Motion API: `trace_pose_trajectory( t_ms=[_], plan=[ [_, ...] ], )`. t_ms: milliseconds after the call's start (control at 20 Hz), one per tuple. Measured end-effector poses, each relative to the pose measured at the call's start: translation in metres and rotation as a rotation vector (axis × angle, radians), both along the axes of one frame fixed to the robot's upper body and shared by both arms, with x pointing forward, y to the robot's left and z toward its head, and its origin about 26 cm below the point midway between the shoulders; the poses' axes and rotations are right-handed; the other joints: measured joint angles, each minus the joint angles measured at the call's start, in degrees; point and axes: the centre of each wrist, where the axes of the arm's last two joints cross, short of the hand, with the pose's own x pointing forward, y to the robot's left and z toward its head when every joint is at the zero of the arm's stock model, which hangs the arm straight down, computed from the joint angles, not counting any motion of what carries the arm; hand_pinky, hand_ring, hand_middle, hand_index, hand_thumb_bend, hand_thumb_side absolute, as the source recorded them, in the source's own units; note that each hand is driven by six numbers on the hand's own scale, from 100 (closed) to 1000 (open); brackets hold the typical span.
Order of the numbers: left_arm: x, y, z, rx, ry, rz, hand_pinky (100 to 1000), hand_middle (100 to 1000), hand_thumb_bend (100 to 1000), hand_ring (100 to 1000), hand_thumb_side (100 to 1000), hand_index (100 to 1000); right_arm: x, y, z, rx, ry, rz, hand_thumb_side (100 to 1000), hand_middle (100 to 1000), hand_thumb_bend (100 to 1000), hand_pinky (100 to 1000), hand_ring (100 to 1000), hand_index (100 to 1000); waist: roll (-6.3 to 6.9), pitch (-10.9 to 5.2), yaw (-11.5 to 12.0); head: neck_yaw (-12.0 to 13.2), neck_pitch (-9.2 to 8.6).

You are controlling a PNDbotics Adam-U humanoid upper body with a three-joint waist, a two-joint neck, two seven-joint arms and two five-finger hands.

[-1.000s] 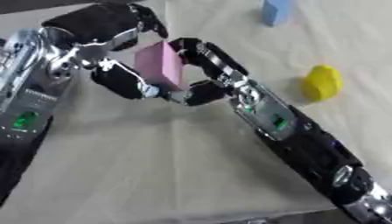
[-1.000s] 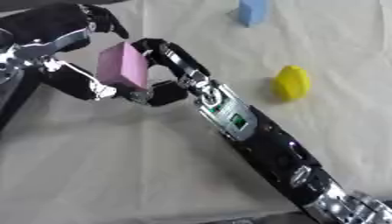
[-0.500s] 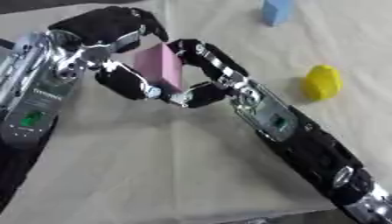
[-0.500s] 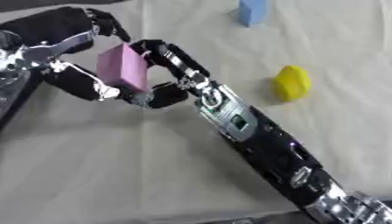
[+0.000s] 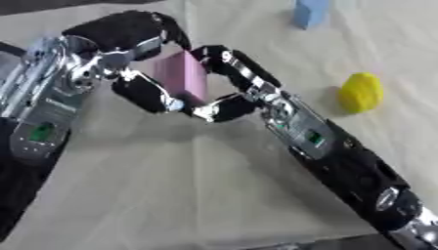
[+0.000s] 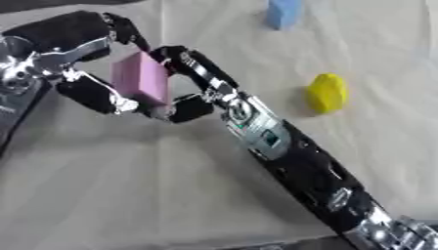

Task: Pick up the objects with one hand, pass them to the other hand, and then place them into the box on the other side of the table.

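A pink block point(image 5: 181, 77) hangs above the cloth at the upper left, caught between both hands. My left hand point(image 5: 137, 44) curls over its top and left side, thumb under it. My right hand point(image 5: 231, 83) reaches in from the lower right and pinches the block's right side between fingers and thumb. A yellow rounded object point(image 5: 361, 92) lies on the cloth to the right. A light blue block point(image 5: 310, 12) stands at the far edge. No box shows in either view.
A beige cloth point(image 5: 171, 185) covers the table, with its front edge at the bottom. My right forearm point(image 5: 342, 156) crosses the middle diagonally.
Both hands with the pink block have stayed nearly in place. My left hand has closed a little further over the block's top.
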Motion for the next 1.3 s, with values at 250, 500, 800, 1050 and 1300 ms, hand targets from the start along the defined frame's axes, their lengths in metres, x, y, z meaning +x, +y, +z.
trace_pose_trajectory(
  t_ms=[250,500,800,1050,1300],
  plan=[
    [-0.0001,-0.0001,0.0,-0.001,0.006,-0.001,800,752,409,768,256,755,-0.0001,0.0,-0.0002,-0.001,0.0,0.001,100,484,379,682,495,563,0.0,0.0,-0.14,0.21,0.0],
    [-0.0002,-0.0006,-0.0005,-0.003,0.005,0.003,761,693,354,720,205,671,0.0,-0.0003,-0.0001,-0.002,-0.001,0.002,100,484,384,681,494,563,0.0,0.0,-0.17,0.38,0.0],
    [-0.0018,-0.0025,-0.0016,0.003,-0.019,0.014,738,655,323,686,183,620,0.0002,-0.0017,0.0,-0.006,-0.002,0.0,100,483,388,679,494,562,0.0,0.0,-0.18,0.66,0.0],
    [-0.0025,-0.004,-0.0018,0.006,-0.03,0.018,715,600,320,636,166,614,0.0002,-0.0023,0.0001,-0.007,-0.003,-0.001,100,483,392,678,493,562,0.0,0.0,-0.24,0.73,0.0],
    [-0.002,-0.0049,-0.0027,0.0,-0.03,0.023,687,541,349,592,100,643,0.0003,-0.0026,-0.0003,-0.008,-0.008,-0.001,100,484,394,678,494,563,0.0,0.0,-0.3,0.74,0.0]
  ],
)
